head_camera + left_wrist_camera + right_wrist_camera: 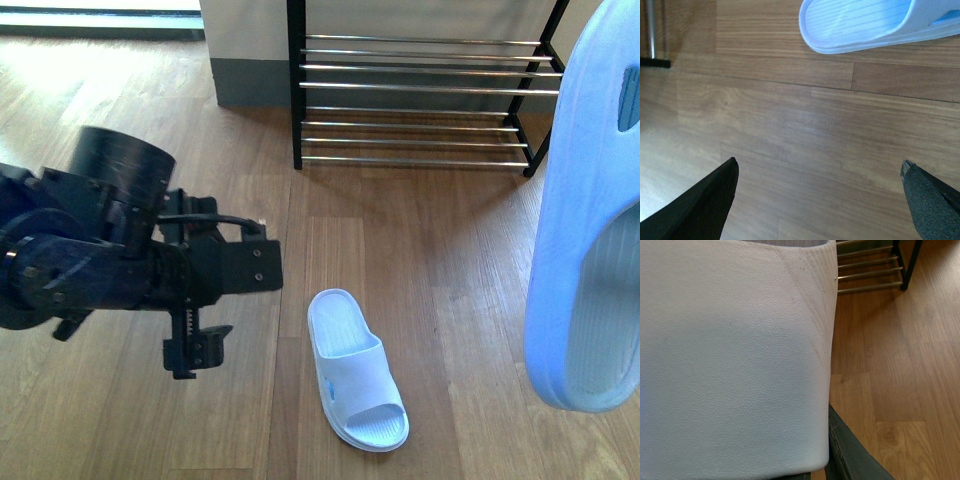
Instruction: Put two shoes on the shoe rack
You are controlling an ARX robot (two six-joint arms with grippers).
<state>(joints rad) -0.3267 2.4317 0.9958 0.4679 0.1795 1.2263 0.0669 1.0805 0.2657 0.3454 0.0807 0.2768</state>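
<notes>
- Two pale blue slides are in play, and we judge the task to be mid-way through its first carry. No shoe rests on the rack (pixel 420 100) in the tiers we can see.
- The held slide (pixel 585 250) hangs on end in the air at the near right, close to the front camera and well apart from the rack. It fills most of the right wrist view.
- The right gripper (pixel 842 460) shows only one dark finger, pressed against the held slide's edge. As the slide is off the floor (pixel 450 260), we take the jaws to be clamped on it.
- The floor slide (pixel 358 372) lies sole down at the near centre, lengthwise roughly towards the rack and well short of it.
- The left gripper (pixel 195 350) points down at the floor, left of the floor slide and apart from it. Its fingertips (pixel 715 200) stand wide apart with only bare boards between them. The floor slide sits beyond them at the edge of the left wrist view.
- Next, as we read it, the right arm must carry the held slide far and to the left, over a shelf. It should then lay the slide flat across several of the thin chrome bars, so it cannot tip through a gap.
- The left gripper would need to shift right, straddle the floor slide's strap or side wall, and close.
- The rack stands against the far wall. Its uppermost part is cut off, so we cannot tell what lies there.
</notes>
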